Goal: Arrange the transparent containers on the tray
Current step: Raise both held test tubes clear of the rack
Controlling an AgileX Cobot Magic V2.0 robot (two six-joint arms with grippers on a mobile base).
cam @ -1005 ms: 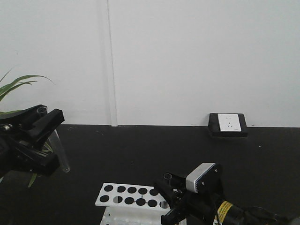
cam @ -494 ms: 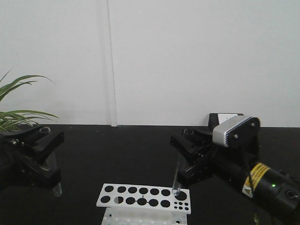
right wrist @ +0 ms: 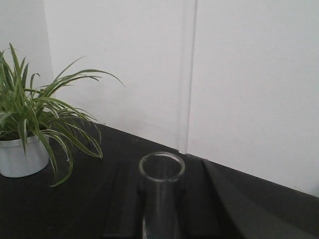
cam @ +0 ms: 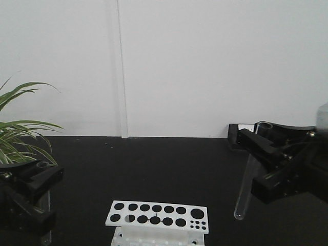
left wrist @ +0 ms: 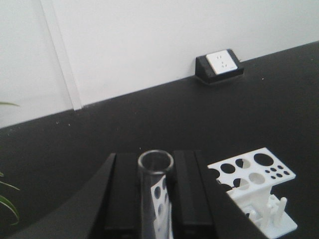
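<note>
Two transparent containers, slim clear test tubes, are in my hands. My left gripper (cam: 37,178) sits low at the left, shut on one tube (cam: 47,210) that hangs nearly upright. In the left wrist view its open rim (left wrist: 155,163) shows between the black fingers (left wrist: 124,194) of the left gripper (left wrist: 155,174). At the right, my right gripper (cam: 265,141) is shut on a second tube (cam: 245,189), which is tilted with its round bottom down-left. That tube (right wrist: 162,199) stands between the pads of the right gripper (right wrist: 162,177). The tray is out of view.
A white rack (cam: 156,215) with round holes stands at the bottom centre, between the arms, and shows again as the rack (left wrist: 251,181) to the right of the left gripper. A potted plant (right wrist: 22,149) is at the left. A wall socket box (left wrist: 220,63) sits on the black table's back edge.
My right gripper has lifted its tube out of the rack and carried it up and to the right. The left gripper has sunk lower with its tube.
</note>
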